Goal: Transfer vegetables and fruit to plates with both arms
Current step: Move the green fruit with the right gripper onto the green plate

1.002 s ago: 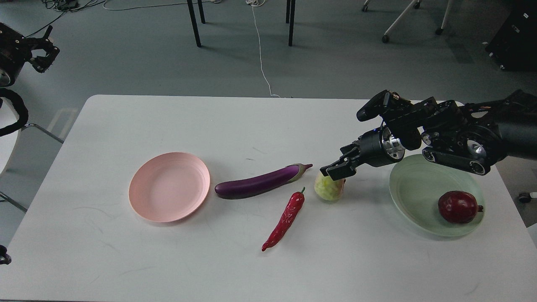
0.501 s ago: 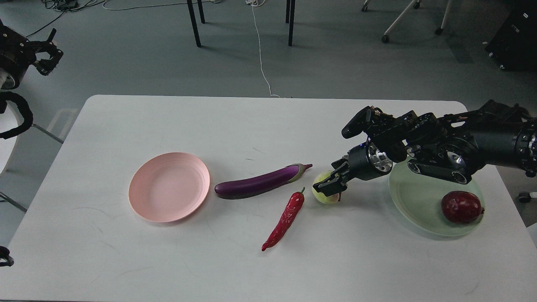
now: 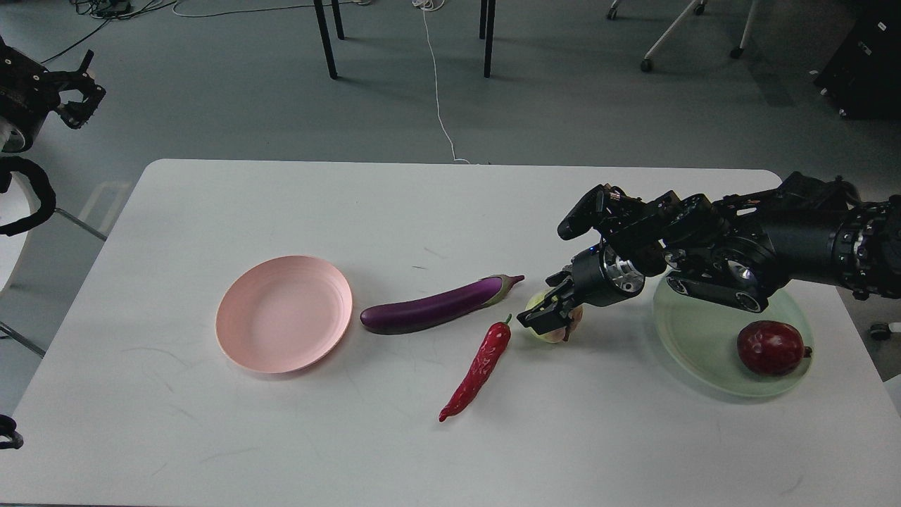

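Note:
The purple eggplant (image 3: pixel 436 308) and the red chili pepper (image 3: pixel 480 366) lie on the white table (image 3: pixel 352 211) at the centre. The yellow-green fruit (image 3: pixel 556 334) sits just right of them, mostly hidden under my right gripper (image 3: pixel 542 318). That gripper is lowered onto the fruit with its fingers around it; I cannot tell whether they grip it. The dark red pomegranate (image 3: pixel 771 347) lies on the pale green plate (image 3: pixel 704 366) at the right. The pale pink plate (image 3: pixel 281 313) at the left holds nothing. My left gripper (image 3: pixel 81 88) is open, raised off the table's far left.
Table legs (image 3: pixel 325 39), a white cable (image 3: pixel 440 105) and chair bases (image 3: pixel 669 35) are on the floor behind the table. My right arm (image 3: pixel 774 246) reaches over the green plate's back rim.
My right gripper has moved down and left, from just above the fruit to around it. The fruit and the pomegranate shifted slightly. The left gripper barely moved.

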